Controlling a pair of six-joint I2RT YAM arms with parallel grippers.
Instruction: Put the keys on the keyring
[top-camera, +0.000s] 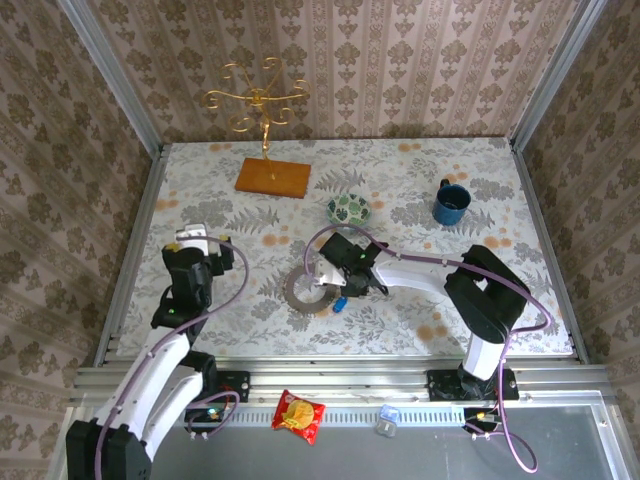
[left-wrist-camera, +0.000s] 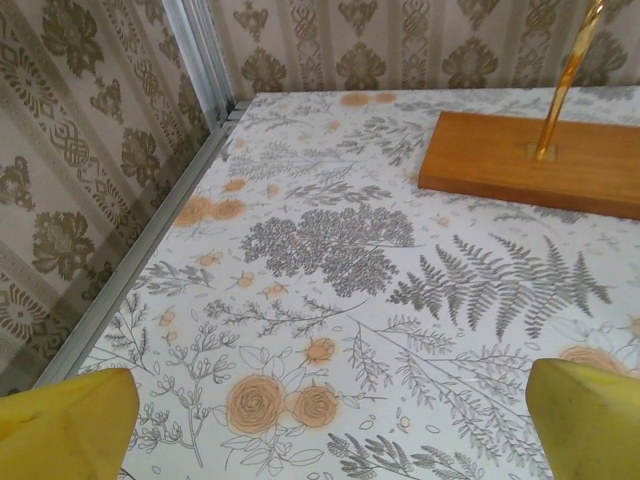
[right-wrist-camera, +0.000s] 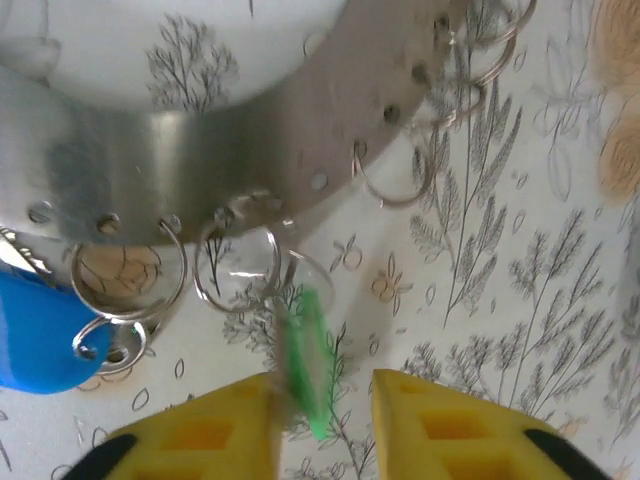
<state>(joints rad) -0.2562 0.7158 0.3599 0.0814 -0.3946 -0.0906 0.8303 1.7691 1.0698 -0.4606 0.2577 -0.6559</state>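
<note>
The keyring (right-wrist-camera: 230, 150) is a flat grey metal band with holes that carry several small wire rings; it lies on the table (top-camera: 303, 290). The blue key (right-wrist-camera: 35, 335) hangs on one small ring at the left (top-camera: 340, 304). The green key (right-wrist-camera: 308, 360) is blurred, its top at a small ring under the band. It sits between my right gripper's (right-wrist-camera: 325, 410) yellow fingers (right-wrist-camera: 200, 440), close to the left one and apart from the right one. The right gripper (top-camera: 345, 285) is open. My left gripper (left-wrist-camera: 330, 425) is wide open over bare tablecloth at the left (top-camera: 195, 240).
A green-patterned bowl (top-camera: 349, 209) stands just behind the keyring. A blue mug (top-camera: 451, 203) is at the back right, and a gold stand on a wooden base (top-camera: 273, 178) at the back left. A red-and-yellow snack packet (top-camera: 299, 415) lies on the near rail.
</note>
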